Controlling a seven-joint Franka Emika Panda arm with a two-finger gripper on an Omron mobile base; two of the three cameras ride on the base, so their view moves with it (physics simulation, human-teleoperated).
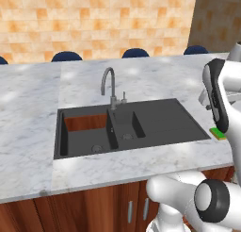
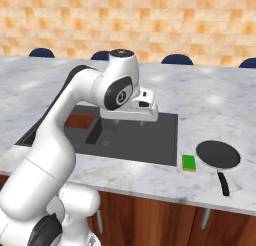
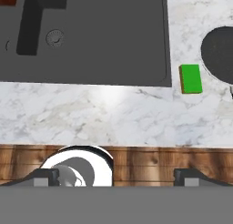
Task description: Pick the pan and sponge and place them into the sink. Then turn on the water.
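The dark sink [image 1: 169,118] is set into the marble counter, with its larger basin on the left. The grey gooseneck faucet [image 1: 108,86] rises behind it and no water runs. To the right of the sink lies the green sponge [image 2: 189,163], and the round dark pan [image 2: 218,155] sits just beyond it, handle toward the counter's front edge. My gripper [image 2: 129,121] hangs open and empty above the sink's [image 2: 157,135] flat drainboard, left of both objects. In the hand view the sponge [image 3: 191,78] and pan [image 3: 220,54] appear at the upper right, beside the sink [image 3: 113,36].
Wooden cabinet fronts [image 1: 108,207] run below the marble counter [image 1: 28,132]. Dark blue stool tops [image 1: 66,56] line the counter's far side in front of a tiled wall. My arm's upper link [image 1: 217,96] hides part of the sponge in the left base view.
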